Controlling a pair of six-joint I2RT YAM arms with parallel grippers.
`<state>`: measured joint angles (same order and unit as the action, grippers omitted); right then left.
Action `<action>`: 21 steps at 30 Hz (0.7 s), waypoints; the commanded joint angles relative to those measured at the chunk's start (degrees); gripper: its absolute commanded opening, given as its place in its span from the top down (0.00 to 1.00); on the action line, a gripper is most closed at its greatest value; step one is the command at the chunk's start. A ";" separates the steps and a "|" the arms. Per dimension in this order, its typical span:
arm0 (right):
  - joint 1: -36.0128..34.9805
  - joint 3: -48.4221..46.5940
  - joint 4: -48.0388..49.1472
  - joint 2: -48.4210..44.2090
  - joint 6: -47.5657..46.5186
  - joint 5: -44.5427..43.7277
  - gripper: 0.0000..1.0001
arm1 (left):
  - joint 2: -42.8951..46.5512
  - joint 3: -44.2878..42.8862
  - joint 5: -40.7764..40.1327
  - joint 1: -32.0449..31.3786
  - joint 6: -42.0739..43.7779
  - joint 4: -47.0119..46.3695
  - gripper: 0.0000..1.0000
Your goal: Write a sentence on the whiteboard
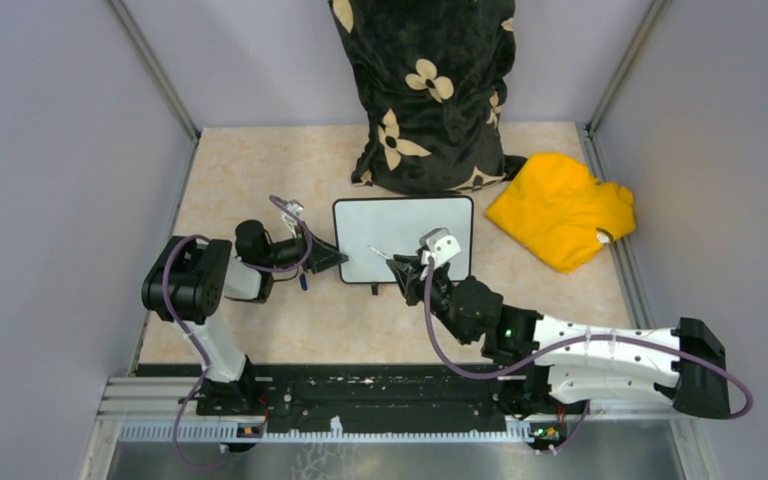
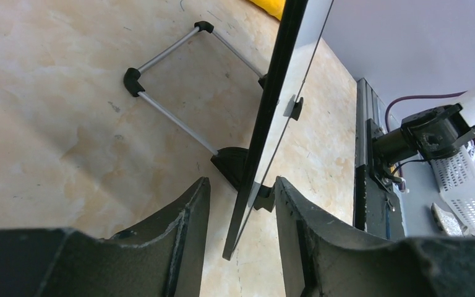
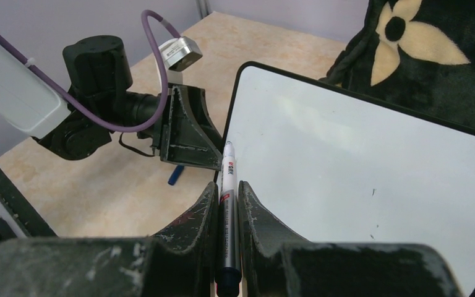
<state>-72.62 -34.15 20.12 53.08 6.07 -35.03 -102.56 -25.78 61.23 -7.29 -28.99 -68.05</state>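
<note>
Our left jaws stand apart around the thin dark edge of the whiteboard [image 2: 289, 80]; our right jaws pinch a slim marker [image 3: 228, 204].

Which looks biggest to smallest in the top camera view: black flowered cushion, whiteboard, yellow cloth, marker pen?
1. Black flowered fabric cushion, partly cut off at the top.
2. White rectangular whiteboard and crumpled yellow cloth: too alike to rank.
3. Slim white marker pen, smallest.

Flowered cushion [image 1: 425, 90] blocks behind the whiteboard [image 1: 400, 225]; bare tabletop [image 1: 340, 320] lies open in front
</note>
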 commanded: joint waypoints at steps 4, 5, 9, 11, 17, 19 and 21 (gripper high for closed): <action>0.00 -3.06 1.41 2.20 0.44 0.89 1.00 | -3.58 0.23 1.58 0.35 -0.97 -7.78 0.56; 0.02 -3.23 1.41 2.44 0.42 0.91 1.00 | -3.75 0.21 1.40 0.35 -0.90 -8.02 0.57; 0.02 -3.73 1.27 2.97 0.43 0.92 1.00 | -1.55 0.45 0.84 0.35 0.82 -6.65 0.57; 0.02 -3.73 1.37 2.86 0.29 0.88 1.00 | 0.87 0.54 0.04 0.35 3.31 -3.15 0.52; 0.02 -2.68 1.89 1.42 -0.05 1.22 1.00 | 8.40 0.52 -1.81 0.35 10.07 9.00 0.48; 0.04 -2.10 2.10 0.82 -0.22 1.32 1.00 | 10.79 0.19 -3.35 0.35 13.86 14.92 0.48; 0.02 -1.53 2.56 0.27 -0.35 1.49 1.00 | 11.82 -0.28 -4.19 0.35 16.76 19.10 0.48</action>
<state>-72.62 -34.81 19.73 55.81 6.02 -34.35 -93.38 -25.45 58.72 -7.29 -20.78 -59.55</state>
